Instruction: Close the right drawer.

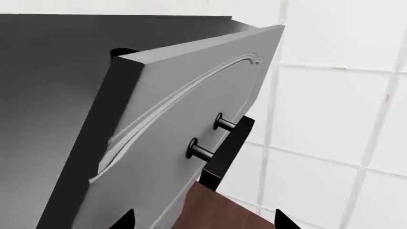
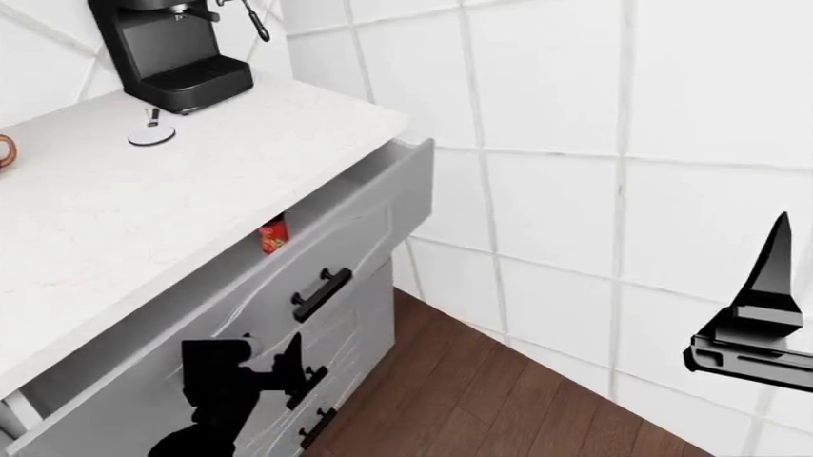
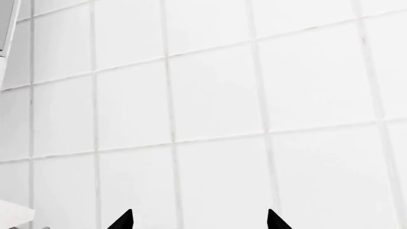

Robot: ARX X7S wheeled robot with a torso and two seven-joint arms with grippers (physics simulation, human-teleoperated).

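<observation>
The right drawer (image 2: 362, 224) stands pulled out from under the white counter, its grey front carrying one black bar handle (image 2: 320, 292). A red can (image 2: 272, 236) shows inside it. In the left wrist view the drawer front (image 1: 184, 119) with its curvy moulding and the handle (image 1: 228, 145) are close ahead. My left gripper (image 2: 287, 369) is open and empty, just in front of the drawer front and below the handle; its tips (image 1: 205, 222) show wide apart. My right gripper (image 2: 763, 314) is open and empty, far to the right; in its wrist view the gripper (image 3: 198, 220) faces only wall tiles.
A black coffee machine (image 2: 171, 52) stands on the white countertop (image 2: 140, 209). A lower drawer handle (image 2: 315, 427) sits beneath the open drawer. White tiled wall (image 2: 597, 190) lies right of the cabinet, with brown wood floor (image 2: 470, 390) below.
</observation>
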